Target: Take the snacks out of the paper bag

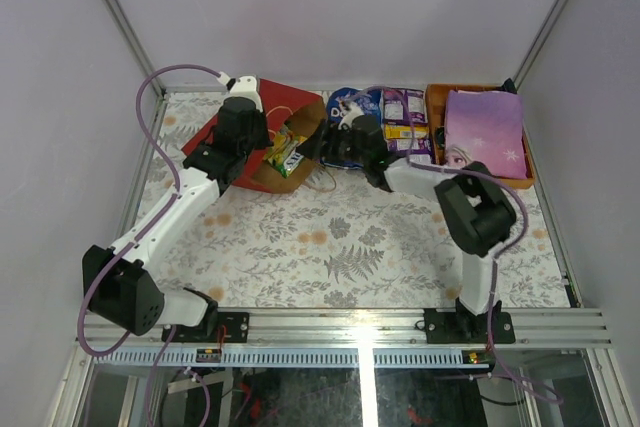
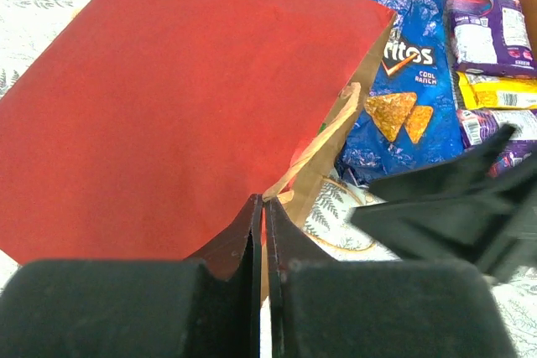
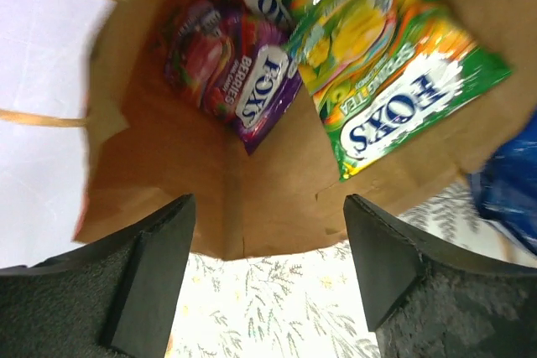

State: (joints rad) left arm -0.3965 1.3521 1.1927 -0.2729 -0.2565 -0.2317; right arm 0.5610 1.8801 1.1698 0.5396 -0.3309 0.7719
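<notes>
The paper bag (image 1: 285, 99) lies flat on its side, its long axis running across the table and its mouth facing the right gripper (image 3: 267, 207). That gripper's jaws stand wide apart just in front of the opening. The left gripper (image 2: 261, 236) is clamped on a paper handle of the bag (red outside, kraft inside). The right wrist view sees inside, where a purple packet (image 3: 239, 69) and a yellow-green packet (image 3: 394, 90) lie ahead of the fingers. The left wrist view shows the Doritos bag (image 2: 403, 98) beyond its fingers, outside the bag.
</notes>
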